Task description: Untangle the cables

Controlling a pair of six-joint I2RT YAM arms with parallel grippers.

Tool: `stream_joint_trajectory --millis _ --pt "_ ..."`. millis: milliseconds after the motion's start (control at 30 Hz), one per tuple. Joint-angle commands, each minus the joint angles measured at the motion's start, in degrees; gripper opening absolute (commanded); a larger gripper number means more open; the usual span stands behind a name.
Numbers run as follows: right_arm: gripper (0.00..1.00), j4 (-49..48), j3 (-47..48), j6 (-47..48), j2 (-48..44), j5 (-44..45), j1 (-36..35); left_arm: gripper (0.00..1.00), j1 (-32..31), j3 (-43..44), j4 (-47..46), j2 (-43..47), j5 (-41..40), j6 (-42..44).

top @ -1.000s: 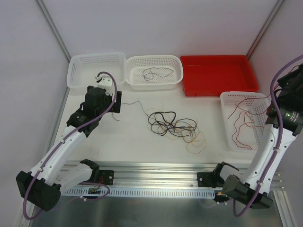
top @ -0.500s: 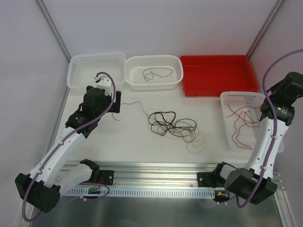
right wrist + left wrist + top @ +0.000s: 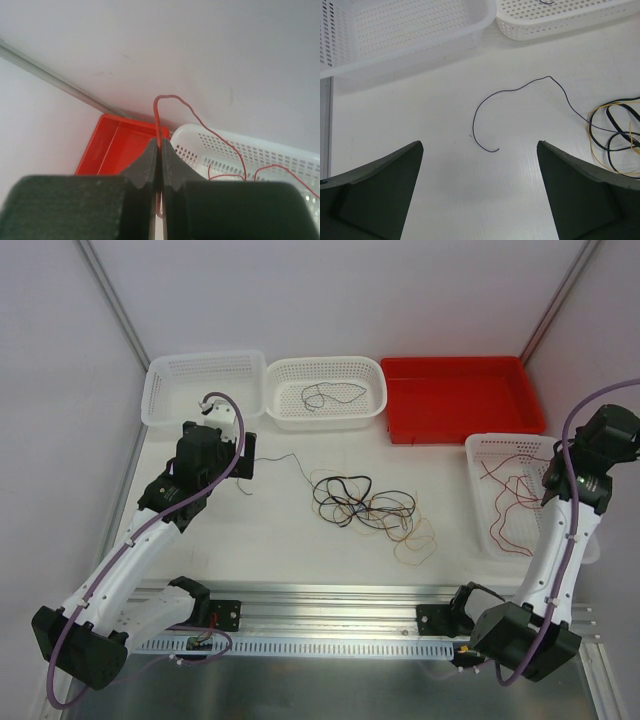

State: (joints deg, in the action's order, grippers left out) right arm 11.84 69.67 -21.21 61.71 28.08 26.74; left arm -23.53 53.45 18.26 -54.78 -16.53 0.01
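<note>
White-shelled left arm (image 3: 120, 565) and right arm (image 3: 558, 540) bear black joint housings (image 3: 80, 645), black wedge-shaped fingers (image 3: 375, 192) and looping purple cables (image 3: 241, 435).

White matte tabletop (image 3: 250, 530). Carries at the far left corner a white perforated plastic basket (image 3: 200, 412), with a second, smaller white perforated plastic basket (image 3: 325, 421) just beside it along the far edge. Holds a red rectangular plastic tray (image 3: 460, 400) toward the far right corner, close against that second basket. Bears a third white perforated plastic basket (image 3: 510, 438) at the right edge, just in front of the tray. Shows near the middle a loose tangle of thin black, brown and yellow cables (image 3: 365, 508), apart from every basket. Shows one thin dark purple strand (image 3: 520, 90) trailing from the tangle toward the left edge, ending on bare surface.
</note>
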Motion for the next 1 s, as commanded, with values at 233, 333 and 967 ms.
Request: stream_joint_trajectory --millis 233,333,967 --pt "0.01 6.25 -13.40 -9.81 -10.99 7.17 0.42 0.99 0.41 -0.37 -1.47 1.26 2.12 0.08" --pt "0.01 12.14 -15.43 -9.20 -11.97 7.61 0.50 0.99 0.41 -0.36 -1.48 1.17 2.12 0.16" --pt "0.01 30.43 -14.21 14.44 13.06 -9.34 -2.04 0.99 0.41 -0.28 -1.39 1.52 3.09 0.16"
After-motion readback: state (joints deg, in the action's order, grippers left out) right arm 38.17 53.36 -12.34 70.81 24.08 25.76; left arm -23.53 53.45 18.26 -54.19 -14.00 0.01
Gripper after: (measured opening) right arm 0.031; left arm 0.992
